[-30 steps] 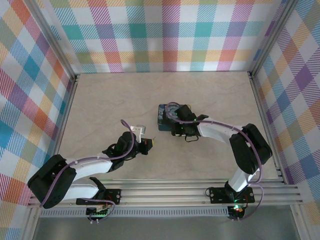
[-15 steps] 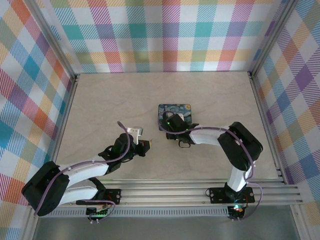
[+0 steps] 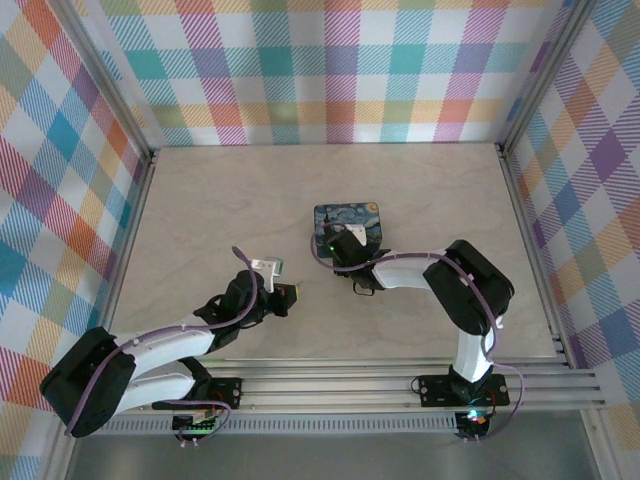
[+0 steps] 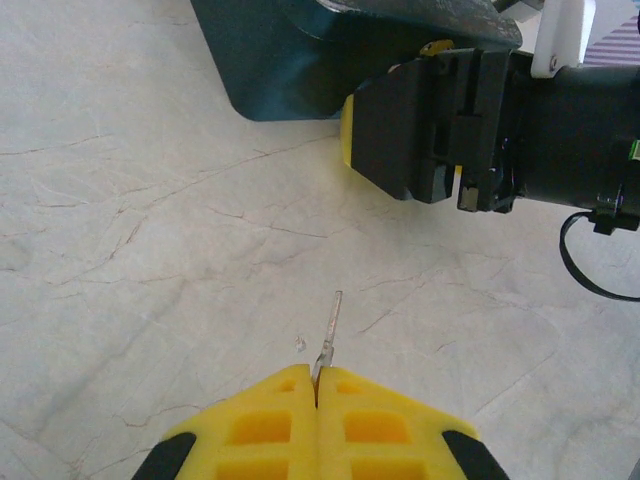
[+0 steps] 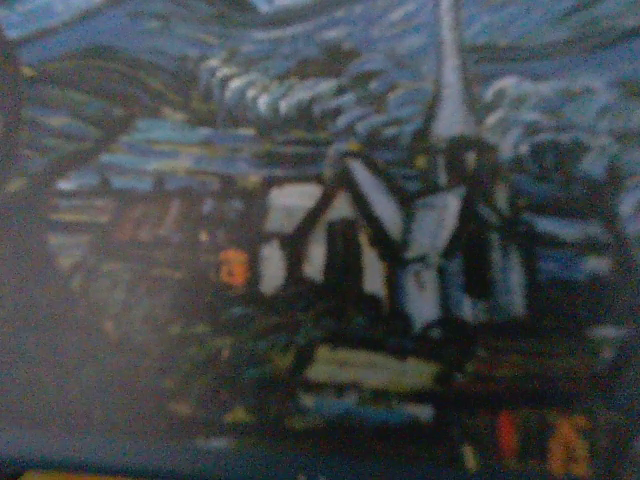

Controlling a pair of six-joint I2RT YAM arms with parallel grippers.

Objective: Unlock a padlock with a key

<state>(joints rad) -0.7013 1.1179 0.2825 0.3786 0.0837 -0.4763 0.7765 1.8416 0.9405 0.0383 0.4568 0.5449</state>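
- Key sits pinched in my left pincer. The yellow pads are pressed together on its head, so the thin blade pokes forward, free to enter a keyhole.
- I hold that blade low over the bench, aimed toward my right pincer, which I judge is there to steady the lock.
- My right pincer rests at the near edge of a painted box, dark blue with a night-sky picture on its lid. I see this pincer side-on, so I cannot tell whether it is spread or pinching something.
- The padlock itself I cannot pick out with any certainty. A brass-coloured speck at the top of my right pincer, against the box, may be part of it, but that is a guess.
- From above I get the layout: both pincers are near the middle of the bench, with a stretch of bare bench between them. The blade is too fine to read from up there.
- My left wrist view gives the blade itself and the line from it to the right pincer.
- My right wrist view gives the box lid's painted village and steeple, close and blurred. From that I judge the pincer is pressed right up to the box.
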